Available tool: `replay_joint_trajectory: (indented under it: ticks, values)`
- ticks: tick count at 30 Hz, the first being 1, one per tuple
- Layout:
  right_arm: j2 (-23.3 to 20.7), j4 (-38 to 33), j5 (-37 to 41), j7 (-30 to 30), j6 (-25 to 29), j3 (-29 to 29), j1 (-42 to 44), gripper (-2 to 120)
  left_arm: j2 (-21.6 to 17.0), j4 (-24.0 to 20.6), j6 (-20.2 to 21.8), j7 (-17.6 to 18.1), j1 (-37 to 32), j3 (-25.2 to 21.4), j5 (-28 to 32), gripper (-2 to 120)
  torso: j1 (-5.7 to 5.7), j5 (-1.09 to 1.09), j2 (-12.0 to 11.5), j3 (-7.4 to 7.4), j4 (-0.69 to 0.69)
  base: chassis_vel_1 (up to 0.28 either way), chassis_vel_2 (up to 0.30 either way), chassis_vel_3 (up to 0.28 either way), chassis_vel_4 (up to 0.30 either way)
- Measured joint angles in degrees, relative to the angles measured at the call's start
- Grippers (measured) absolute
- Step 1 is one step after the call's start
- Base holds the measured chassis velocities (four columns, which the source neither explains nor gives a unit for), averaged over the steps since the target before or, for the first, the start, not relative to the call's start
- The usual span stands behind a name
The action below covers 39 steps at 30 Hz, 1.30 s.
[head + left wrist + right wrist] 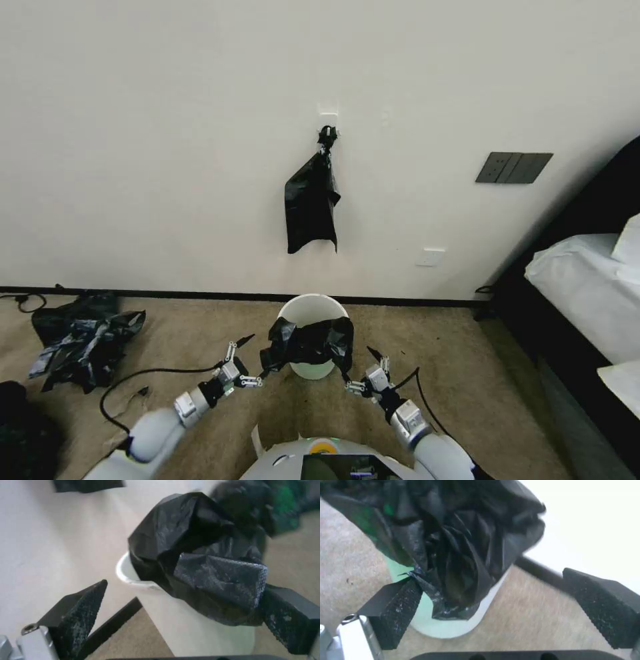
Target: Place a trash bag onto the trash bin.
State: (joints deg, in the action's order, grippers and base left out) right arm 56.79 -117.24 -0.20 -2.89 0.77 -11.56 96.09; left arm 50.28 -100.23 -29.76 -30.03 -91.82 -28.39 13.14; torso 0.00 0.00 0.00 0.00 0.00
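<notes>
We have the trash bag [308,345] draped over the near rim of the trash bin [312,309], at twelve o'clock from us by the wall; the far rim is bare. Our left gripper [248,361] and right gripper [361,369] flank it, fingers spread wide, gripping nothing. Spreading the bag around the rim remains, we judge.

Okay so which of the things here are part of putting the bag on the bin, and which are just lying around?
Part of the job:
- trash bag, draped over the bin's near rim
- trash bin
- left gripper, open beside the bag
- right gripper, open on the other side

Just lying about:
- black bag hanging on the wall hook
- black plastic pile on the carpet
- bed
- wall switch panel
</notes>
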Motion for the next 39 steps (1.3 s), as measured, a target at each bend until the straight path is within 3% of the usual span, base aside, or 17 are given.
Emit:
replay_joint_trajectory:
  ticks: [2,10,13,18,23,28,34,39]
  values:
    - [-0.5,0.7,-3.8,2.0,3.6,-0.6,-0.2,100,-0.9,1.7,-2.0,-4.6,2.0,-1.1,-1.6,100,0.0,-0.01,0.0,0.0,0.0,0.0,0.0,0.0,0.0]
    - [-1.0,2.2,-8.5,5.1,12.3,-2.4,-1.1,100,-2.4,3.4,-7.5,-11.0,5.4,-2.4,-2.3,100,0.0,0.01,0.0,0.0,0.0,0.0,0.0,0.0,0.0]
    - [-1.2,2.3,-8.5,6.8,15.9,-3.4,-1.6,100,-3.0,4.3,-11.2,-16.2,7.0,-2.8,-0.1,100,0.0,-0.01,0.0,0.0,0.0,0.0,0.0,0.0,0.0]
    - [-1.5,2.2,-9.0,8.3,18.4,-4.2,-1.6,100,-4.3,4.2,-15.8,-21.0,8.1,-2.0,4.4,100,0.0,-0.01,0.0,0.0,0.0,0.0,0.0,0.0,0.0]
    - [-1.6,2.2,-13.7,11.4,23.2,-6.2,-0.6,100,-6.3,2.9,-16.5,-26.1,8.0,-3.2,4.2,100,0.0,0.0,0.0,0.0,0.0,0.0,0.0,0.0,0.0]
    - [-1.6,2.2,-16.3,13.2,26.2,-8.2,-0.2,100,-7.5,2.5,-16.5,-26.8,8.0,-4.1,4.5,100,0.0,0.01,0.0,0.0,0.0,0.0,0.0,0.0,0.0]
    - [-1.2,2.1,-14.3,17.3,31.5,-11.5,0.7,100,-6.2,3.9,-15.9,-24.3,6.0,-3.8,17.3,100,0.0,0.0,0.0,0.0,0.01,0.0,0.0,0.0,0.0]
    - [-0.8,3.5,-18.0,13.0,29.7,-13.2,1.0,100,-3.8,4.3,-13.3,-23.7,4.4,-6.1,25.4,100,0.0,0.0,0.0,0.0,0.0,0.0,0.0,0.0,0.0]
